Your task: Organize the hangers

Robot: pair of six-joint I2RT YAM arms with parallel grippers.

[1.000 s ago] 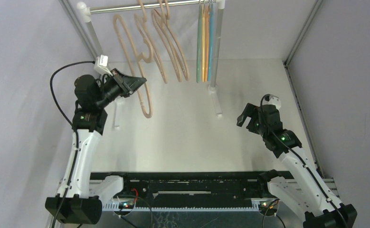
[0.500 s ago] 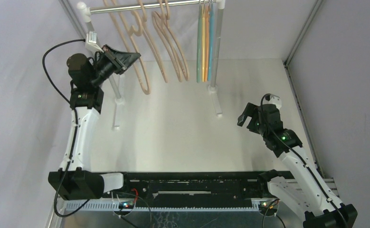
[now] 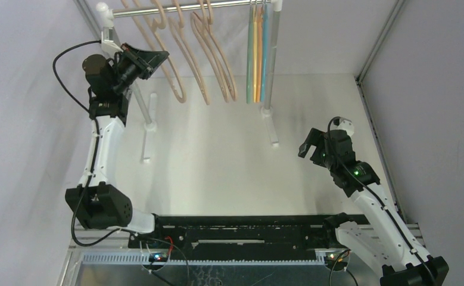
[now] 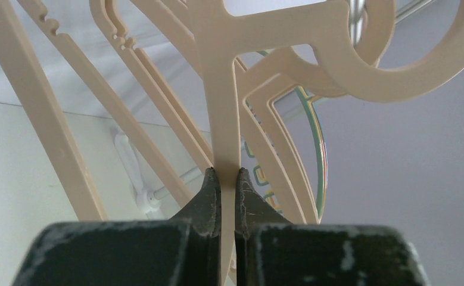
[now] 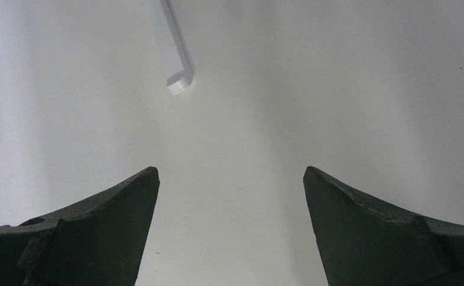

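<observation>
The beige hanger [image 4: 222,107] in hand is up at the far left of the scene. Its flat bar is pinched between the left gripper [image 4: 228,185]'s two fingers, which are closed tight on it. In the left wrist view its round hook appears to ring the silver rail [image 3: 125,11]; whether it bears on the rail cannot be told.

Just to its right on the rail hang the other beige hangers [image 3: 217,65], crowded and swung at different angles. Further right the thin coloured hangers [image 3: 257,59] hang flat together beside the right post [image 3: 269,83].

The step looks like seating this hanger among the beige group. To do it well:
- Lower the wrist straight until the hook takes the weight on the rail.
- Part the fingers only then.
- Avoid any twist, since the bar is thin and could swing into its neighbours.
- Draw the gripper back toward the near side along the line of the bar, so the fingers do not snag the loops beside it.

The right gripper [image 5: 232,179] hangs wide open and empty over the bare table [image 3: 229,155], near right and well apart from the rail.
</observation>
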